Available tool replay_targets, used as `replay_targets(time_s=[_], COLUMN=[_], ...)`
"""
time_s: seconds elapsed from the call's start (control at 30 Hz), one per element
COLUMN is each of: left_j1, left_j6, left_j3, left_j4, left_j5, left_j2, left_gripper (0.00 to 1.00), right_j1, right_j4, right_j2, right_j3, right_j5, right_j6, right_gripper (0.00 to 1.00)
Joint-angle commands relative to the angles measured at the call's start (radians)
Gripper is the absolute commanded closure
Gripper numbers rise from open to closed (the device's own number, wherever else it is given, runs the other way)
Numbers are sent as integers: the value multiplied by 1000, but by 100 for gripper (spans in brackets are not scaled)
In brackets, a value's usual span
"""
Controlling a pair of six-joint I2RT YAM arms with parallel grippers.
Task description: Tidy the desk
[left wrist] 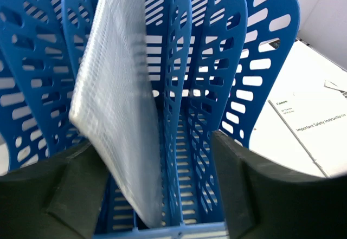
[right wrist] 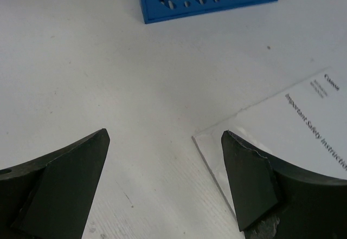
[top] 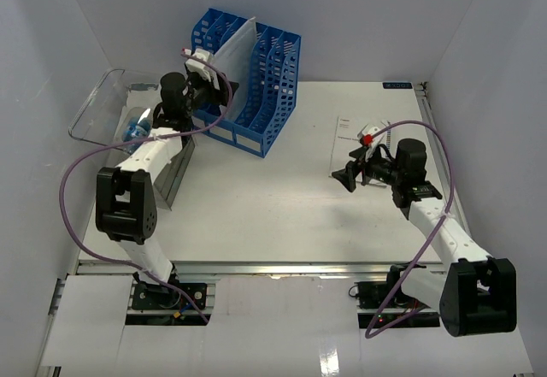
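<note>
White and flat, the table (top: 256, 223) is filling the middle of the overhead view, reaching from the arms' bases toward the back wall. At its far left a blue file rack (top: 256, 112) is standing, with a translucent sheet (left wrist: 119, 98) sitting upright in one slot. The left hand (left wrist: 157, 157) is pointing level into that slot from the front, spread wide on either side of the sheet and not pinching it. Whether the sheet is brushing one side I cannot tell.

On the table's right side a printed booklet (top: 346, 142) is lying flat. Its long axis looks to be running from near to far, though the arm is hiding part of it. The right hand (right wrist: 165, 141) is hovering low over the booklet's near-left corner, wide open and holding nothing, one tip above the paper and the other above bare table.

Judging from this, the booklet is the loose item waiting to be filed. The right arm is much the nearer one, and the rack is lying off to its far left.
</note>
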Motion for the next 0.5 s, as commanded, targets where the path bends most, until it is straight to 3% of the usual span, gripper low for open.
replay_targets(time_s=[0.0,0.23,0.37,0.47], left_j1=[3,3,3,3], left_j6=[-26,-79,-170,-257], left_j3=[-45,-127,-258,-367], left_j4=[28,-147,-255,-342], left_j5=[-69,-89,-69,-41], left_j2=[-195,-483,-703,-844], left_gripper=[9,2,2,2], right_j1=[-41,-48,-94,-173], right_j4=[18,-20,-54,-93], right_j2=[61,141,205,290], right_j3=[49,120,173,244], right_j5=[158,624,718,674], right_j6=[172,361,405,465], right_gripper=[10,10,10,9])
